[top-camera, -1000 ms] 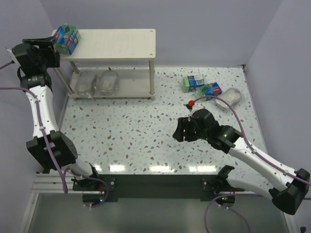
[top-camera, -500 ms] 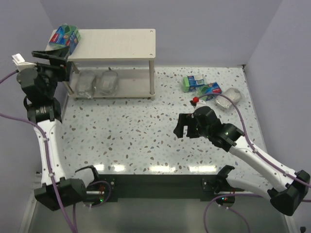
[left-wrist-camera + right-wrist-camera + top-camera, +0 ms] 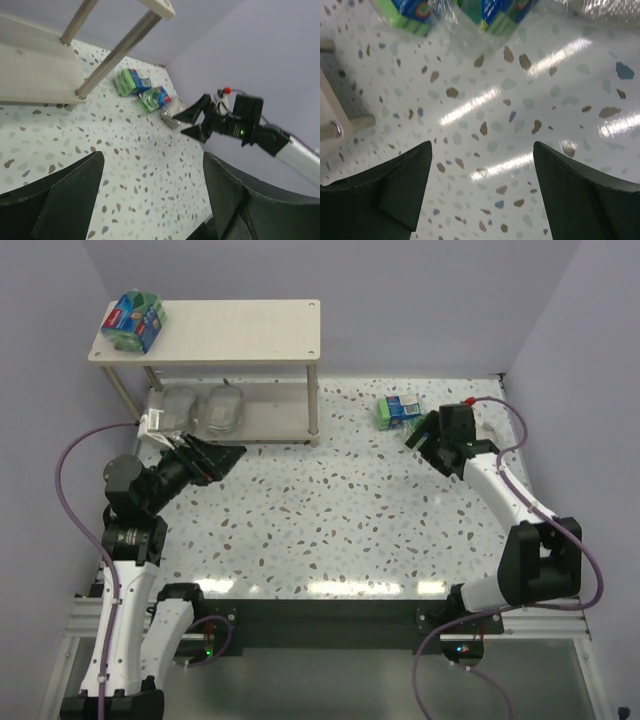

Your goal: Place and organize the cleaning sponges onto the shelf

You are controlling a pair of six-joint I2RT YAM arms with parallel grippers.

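Right gripper (image 3: 480, 150): fingers spread wide, empty, poised just short of two green sponge packs (image 3: 405, 12) (image 3: 492, 12) near the desk's (image 3: 300, 510) far-right corner.
Next move: best to settle over one pack alone.
In the way: a silvery scourer (image 3: 605, 7) just beside them.
Left gripper (image 3: 152, 157): fingers apart, empty, near the shelf (image 3: 240, 330) at the far-left corner.
On the shelf: one green pack (image 3: 133, 318) on top, two scourers (image 3: 175, 410) (image 3: 222, 410) below.
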